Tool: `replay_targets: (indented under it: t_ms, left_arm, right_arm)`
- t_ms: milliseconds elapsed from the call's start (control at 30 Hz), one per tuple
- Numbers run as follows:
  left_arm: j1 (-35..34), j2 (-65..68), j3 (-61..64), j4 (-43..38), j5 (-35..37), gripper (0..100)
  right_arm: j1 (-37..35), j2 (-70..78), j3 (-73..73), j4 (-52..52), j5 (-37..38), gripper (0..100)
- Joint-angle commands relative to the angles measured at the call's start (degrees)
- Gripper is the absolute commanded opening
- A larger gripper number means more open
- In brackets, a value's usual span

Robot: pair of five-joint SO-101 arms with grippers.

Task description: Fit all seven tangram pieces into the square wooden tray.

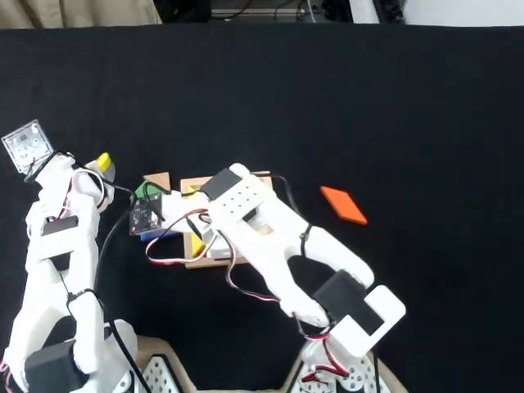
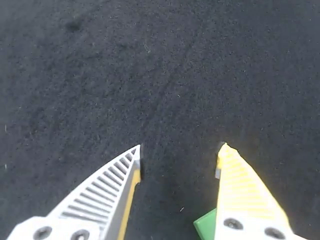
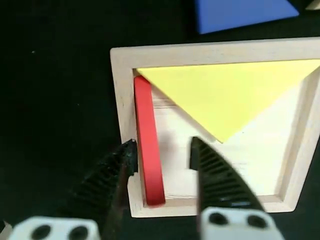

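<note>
Tray (image 3: 121, 100) with yellow triangle (image 3: 225, 95), red piece (image 3: 150, 150)

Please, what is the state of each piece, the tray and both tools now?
tray: partly filled.
yellow triangle: flat in tray.
red piece: on edge along tray wall.
blue piece: outside tray.
orange piece: outside tray.
left tool: open, empty.
right tool: open, astride red piece.

Overhead view, close wrist views, tray (image 3: 120, 100) shared
</note>
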Motion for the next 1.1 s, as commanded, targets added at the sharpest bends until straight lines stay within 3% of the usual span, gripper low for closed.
replay_targets:
  t_ms: [0, 300, 500, 667, 867, 1067]
  left_arm:
    - [-0.7, -1.8, -0.7, -1.1, 0.1, 25]
    - [-0.7, -1.8, -0.7, -1.1, 0.1, 25]
    - [-0.6, -1.8, -0.7, -1.1, 0.0, 25]
    - [-0.6, -1.8, -0.7, -1.1, 0.0, 25]
    - [-0.6, -1.8, -0.7, -1.1, 0.0, 25]
    - [-0.6, -1.8, -0.7, -1.1, 0.0, 25]
  right_arm:
    - [-0.9, -0.7, -0.6, 0.8, -0.6, 19.8]
    - [4.0, -0.7, -7.9, 2.4, -0.5, 19.8]
    - [7.5, -0.7, -11.0, 6.8, 4.5, 19.8]
    - [10.8, -0.2, -12.2, 2.1, 4.6, 19.6]
    - [14.2, 1.5, -5.7, -9.6, 4.3, 0.5]
    - [14.6, 5.8, -4.3, -10.8, 4.6, 1.1]
